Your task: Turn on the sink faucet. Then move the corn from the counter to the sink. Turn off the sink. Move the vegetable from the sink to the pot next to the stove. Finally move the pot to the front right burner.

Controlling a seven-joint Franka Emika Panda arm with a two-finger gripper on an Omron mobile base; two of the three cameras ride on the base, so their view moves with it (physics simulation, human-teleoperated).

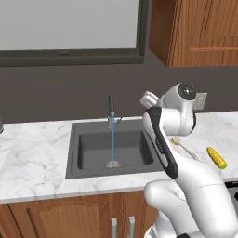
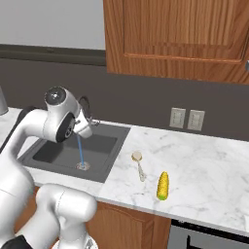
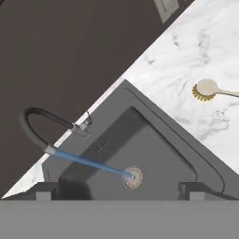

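One corn cob (image 2: 163, 186) lies on its side near the front edge of the counter (image 2: 209, 170), right of the sink (image 2: 104, 160), just past a small dish brush (image 2: 139, 164). Likely light, stiff and prone to rolling, it is best pinched across its middle. Farther back, water runs from the sink faucet (image 1: 111, 113) as the gripper (image 3: 119, 189) hangs over the basin, wide open and empty.

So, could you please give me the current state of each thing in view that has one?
sink faucet: on, water streaming to the drain
sink: no item inside, water running in
corn: lying on the counter, outside the sink
dish brush: lying flat on the counter
gripper: open, holding nothing
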